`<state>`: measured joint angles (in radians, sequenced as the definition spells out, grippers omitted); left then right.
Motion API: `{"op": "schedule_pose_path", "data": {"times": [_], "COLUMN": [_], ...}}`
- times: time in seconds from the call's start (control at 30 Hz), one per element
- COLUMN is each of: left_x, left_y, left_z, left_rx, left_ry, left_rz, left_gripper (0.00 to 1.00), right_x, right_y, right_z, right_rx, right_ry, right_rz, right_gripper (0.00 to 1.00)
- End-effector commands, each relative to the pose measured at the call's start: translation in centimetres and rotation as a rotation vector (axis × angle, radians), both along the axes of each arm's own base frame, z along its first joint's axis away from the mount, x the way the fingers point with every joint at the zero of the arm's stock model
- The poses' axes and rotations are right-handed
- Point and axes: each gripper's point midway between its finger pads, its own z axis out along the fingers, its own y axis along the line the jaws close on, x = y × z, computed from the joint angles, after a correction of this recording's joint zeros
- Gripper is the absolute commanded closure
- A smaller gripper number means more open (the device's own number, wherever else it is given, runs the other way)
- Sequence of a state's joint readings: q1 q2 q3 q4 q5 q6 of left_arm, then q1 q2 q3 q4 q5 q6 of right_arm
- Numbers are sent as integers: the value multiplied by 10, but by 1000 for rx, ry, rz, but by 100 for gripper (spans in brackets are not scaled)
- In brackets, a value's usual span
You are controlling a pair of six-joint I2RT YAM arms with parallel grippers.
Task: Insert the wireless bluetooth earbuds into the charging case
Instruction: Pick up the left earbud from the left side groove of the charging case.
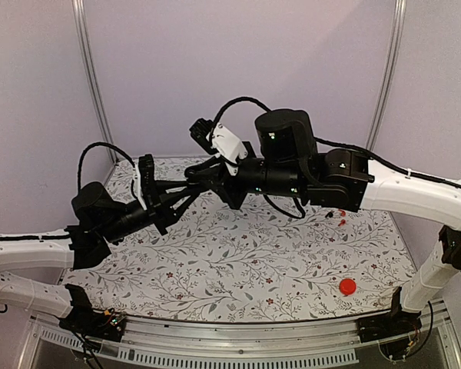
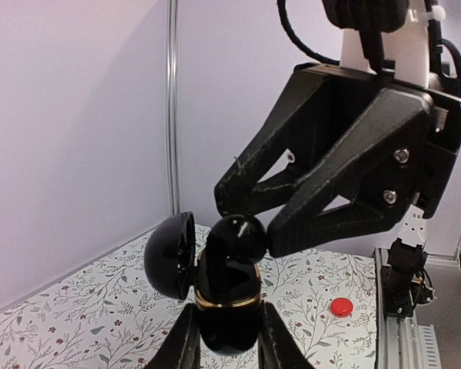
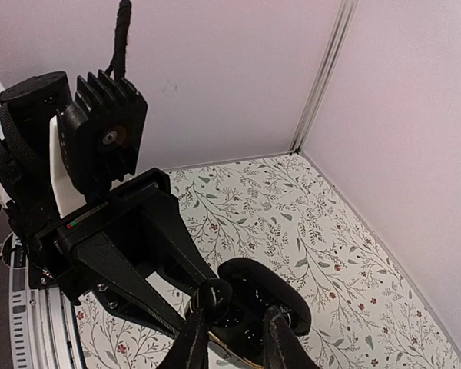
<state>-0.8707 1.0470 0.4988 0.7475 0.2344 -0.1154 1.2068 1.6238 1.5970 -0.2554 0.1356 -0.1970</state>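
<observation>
Finds the charging case [image 2: 229,304] held clear of the floral surface [image 1: 238,254], upright and hinged open. Records the left claw [image 2: 227,327] under the case, pinching its lower body between both fingers [image 2: 183,342]. Notes the round lid [image 2: 171,254] standing out to one side of the case body, and a thin gold band around the body's rim. Locates a glossy black earbud [image 2: 242,237] right at the top of the case, at its open mouth. Sees the right claw [image 2: 244,224] set onto the case from above, part open, its two tips apart around that earbud. Cannot tell how far the earbud sits inside the case. Places a flat red disc [image 1: 347,287] on the surface, well apart from the case on the right arm's side. Places two small red items [image 1: 342,217] also apart from the case on that side, too small to identify.
</observation>
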Motion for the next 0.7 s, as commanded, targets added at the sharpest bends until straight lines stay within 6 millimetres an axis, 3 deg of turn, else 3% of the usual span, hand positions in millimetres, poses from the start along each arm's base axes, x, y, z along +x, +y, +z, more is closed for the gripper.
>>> {"op": "schedule_pose_path", "data": {"times": [0.0, 0.37, 0.67], "left_x": [-8, -5, -7], "left_y": [-1, -5, -9], "left_z": [12, 8, 8], "left_rx": [-15, -1, 6], "left_ry": [-38, -34, -37], "left_rz": [-19, -25, -42], "left_gripper": [78, 78, 78], "right_x": [9, -3, -5], "right_y": [-7, -4, -4], "right_z": [-5, -4, 3], "right_rx": [-9, -1, 21], "right_ry": [24, 30, 16], "right_rz": [-27, 46, 55], "right_gripper": [75, 58, 61]}}
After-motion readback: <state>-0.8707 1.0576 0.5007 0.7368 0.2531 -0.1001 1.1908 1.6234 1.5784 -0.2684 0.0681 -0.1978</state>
